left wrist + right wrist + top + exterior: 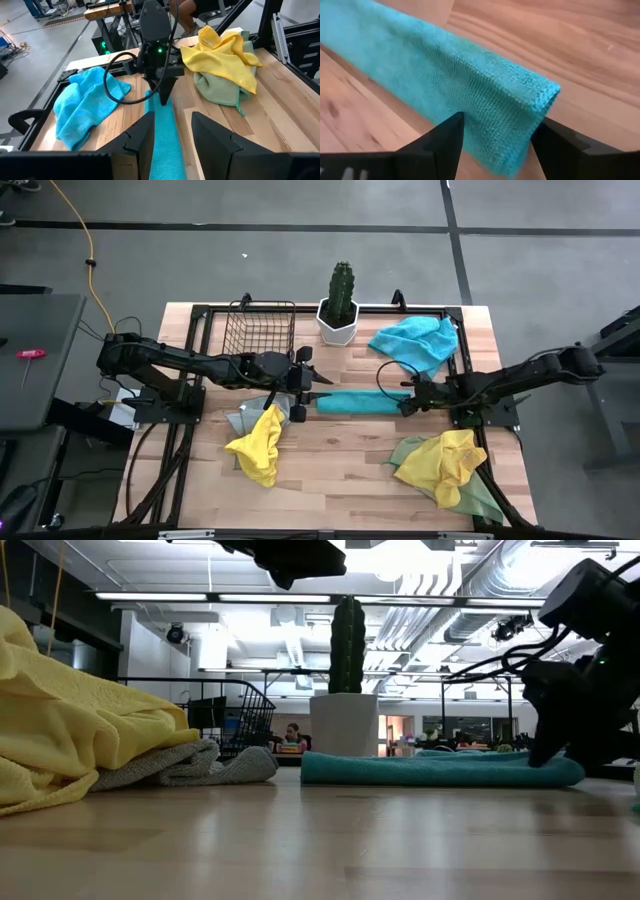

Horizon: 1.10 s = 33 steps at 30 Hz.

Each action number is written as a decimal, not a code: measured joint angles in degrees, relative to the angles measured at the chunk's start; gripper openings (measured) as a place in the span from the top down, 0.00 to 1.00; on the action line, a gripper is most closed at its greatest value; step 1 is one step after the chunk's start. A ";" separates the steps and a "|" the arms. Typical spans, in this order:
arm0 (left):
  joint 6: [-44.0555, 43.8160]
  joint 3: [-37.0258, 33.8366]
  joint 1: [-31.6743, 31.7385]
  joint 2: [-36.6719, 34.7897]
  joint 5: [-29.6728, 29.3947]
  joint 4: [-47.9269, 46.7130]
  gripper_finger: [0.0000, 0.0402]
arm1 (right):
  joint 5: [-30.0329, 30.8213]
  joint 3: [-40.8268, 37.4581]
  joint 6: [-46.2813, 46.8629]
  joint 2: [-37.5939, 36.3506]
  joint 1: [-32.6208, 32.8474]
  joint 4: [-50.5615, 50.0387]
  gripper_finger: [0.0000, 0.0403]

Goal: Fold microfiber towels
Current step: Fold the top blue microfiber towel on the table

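A turquoise microfiber towel, folded into a long narrow strip, lies flat on the table's middle. My right gripper is open, slanting down at the strip's right end, one finger on each side of it. My left gripper hangs open high above the table near the strip's left end; the strip shows through its gap, far below. A yellow towel lies crumpled on a grey one at the near left. My right gripper is open astride the folded strip's right end, coming from the table's right and slanting down, fingers across the strip. The strip lies flat on the table. Whether a finger touches the cloth, I cannot tell.
A loose blue towel lies at the far right. A yellow towel on a pale green one is heaped at the near right. A wire basket and a potted cactus stand along the far edge.
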 joint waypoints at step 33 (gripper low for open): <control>0.00 0.04 2.18 12.45 1.73 10.89 0.80 | 13.44 25.90 -5.45 -0.14 0.05 -44.04 0.99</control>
